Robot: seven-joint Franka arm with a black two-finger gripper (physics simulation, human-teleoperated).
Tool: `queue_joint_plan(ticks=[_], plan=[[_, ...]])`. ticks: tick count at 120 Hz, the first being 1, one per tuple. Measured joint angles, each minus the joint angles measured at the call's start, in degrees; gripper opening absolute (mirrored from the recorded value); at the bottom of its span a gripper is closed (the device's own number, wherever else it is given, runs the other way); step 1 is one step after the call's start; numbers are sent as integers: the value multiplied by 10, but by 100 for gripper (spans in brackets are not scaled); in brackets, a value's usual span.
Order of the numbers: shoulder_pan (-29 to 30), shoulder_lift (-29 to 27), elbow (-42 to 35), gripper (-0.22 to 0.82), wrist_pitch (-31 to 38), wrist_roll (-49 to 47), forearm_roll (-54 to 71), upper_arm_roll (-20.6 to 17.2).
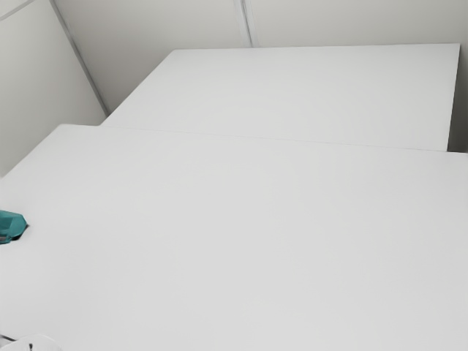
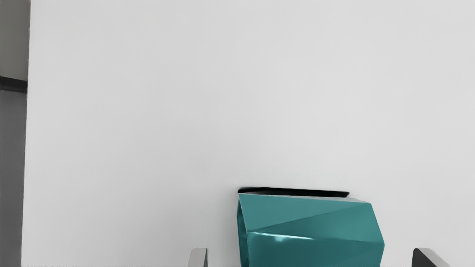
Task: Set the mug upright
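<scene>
And here we are over a broad, plain white tabletop (image 1: 241,234), smooth and pale grey-white right across, running out in the exterior view to a faint seam where a second white surface (image 1: 292,95) carries on behind it. Past that stand the pale walls (image 1: 146,36), a grey strip (image 1: 77,58) running down one side of the room and another (image 1: 247,22) dropping to the far surface's back edge, with a darker patch at the exterior view's right edge. Look to the exterior view's left edge and there's our teal mug (image 1: 11,223), partly cut off by the frame, and below it a rounded white piece (image 1: 33,344) with dark marks, too cropped to name. Over to the wrist view: the mug is down on its side on the tabletop, all angular facets and a bright glint along one ridge, a thin black shadow hugging its long edge, its hollow end turned toward one finger's side. The gripper (image 2: 312,257) stands wide open, a finger to either side of the mug, bare tabletop showing in both gaps, and it has hold of nothing. Beyond the tabletop's straight edge lies a grey area (image 2: 12,167) crossed by a dark band (image 2: 13,84).
</scene>
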Motion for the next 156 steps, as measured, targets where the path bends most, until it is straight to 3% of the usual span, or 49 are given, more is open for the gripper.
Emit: queue_joint_plan(ticks=[23, 56, 156], plan=[[45, 55, 55, 60, -2, 30, 10, -26], [53, 130, 81, 60, -5, 60, 7, -37], [70, 115, 69, 60, -93, 89, -62, -24]])
